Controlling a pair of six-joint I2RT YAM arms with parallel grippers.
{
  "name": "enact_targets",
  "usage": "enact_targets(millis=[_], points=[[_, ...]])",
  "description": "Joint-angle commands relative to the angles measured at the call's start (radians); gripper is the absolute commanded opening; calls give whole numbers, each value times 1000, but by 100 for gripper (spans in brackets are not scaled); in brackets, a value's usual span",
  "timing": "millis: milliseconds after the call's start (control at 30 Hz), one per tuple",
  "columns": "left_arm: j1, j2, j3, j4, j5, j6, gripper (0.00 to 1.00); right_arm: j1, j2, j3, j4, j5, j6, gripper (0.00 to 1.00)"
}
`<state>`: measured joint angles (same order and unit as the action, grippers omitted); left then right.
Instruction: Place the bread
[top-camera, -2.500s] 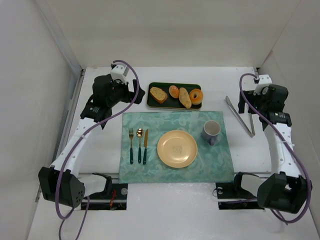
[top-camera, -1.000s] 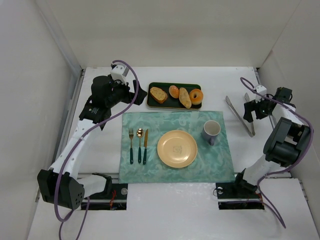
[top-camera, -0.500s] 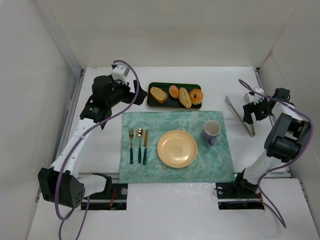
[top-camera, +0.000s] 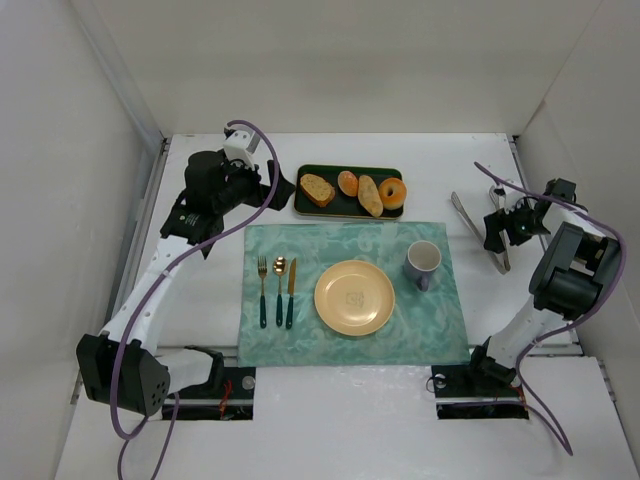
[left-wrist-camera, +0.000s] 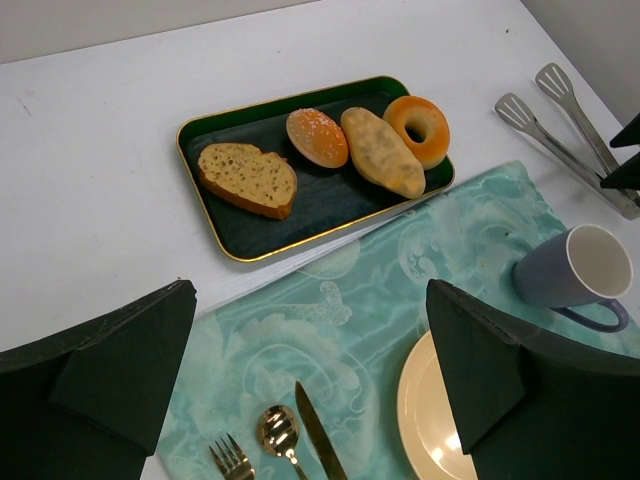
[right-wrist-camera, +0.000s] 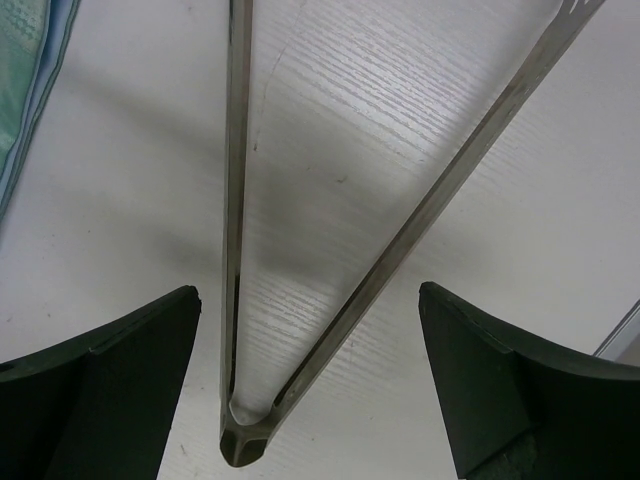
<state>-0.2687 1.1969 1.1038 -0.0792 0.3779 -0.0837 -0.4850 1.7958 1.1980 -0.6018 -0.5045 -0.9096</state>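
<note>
The bread (top-camera: 347, 183) is a small glossy orange-brown bun on the dark green tray (top-camera: 340, 206), between a toast slice and a pale oval roll. It also shows in the left wrist view (left-wrist-camera: 317, 137). My left gripper (top-camera: 272, 190) is open and empty, hovering left of the tray; in its wrist view the left gripper (left-wrist-camera: 310, 292) is above the placemat. My right gripper (top-camera: 497, 230) is open, low over the metal tongs (top-camera: 478, 230). In the right wrist view the right gripper (right-wrist-camera: 308, 300) straddles the hinge end of the tongs (right-wrist-camera: 236, 200), with both fingers apart from them.
A toast slice (top-camera: 317, 189), oval roll (top-camera: 370, 195) and donut (top-camera: 392, 192) share the tray. On the teal placemat (top-camera: 300, 250) lie a yellow plate (top-camera: 354, 297), a purple mug (top-camera: 423, 263) and a fork, spoon and knife (top-camera: 277, 290). White walls enclose the table.
My right arm has swung round and lowered its gripper onto the tongs. My left arm and the bread have not moved.
</note>
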Motion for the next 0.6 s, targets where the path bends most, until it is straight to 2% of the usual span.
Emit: enact_targets(millis=[0,567], points=[[-3,-10,31,44,16,6,100,-7,11,32,5,-17,-23,95],[-3,-10,31,44,16,6,100,-7,51,5,60,1,60,90]])
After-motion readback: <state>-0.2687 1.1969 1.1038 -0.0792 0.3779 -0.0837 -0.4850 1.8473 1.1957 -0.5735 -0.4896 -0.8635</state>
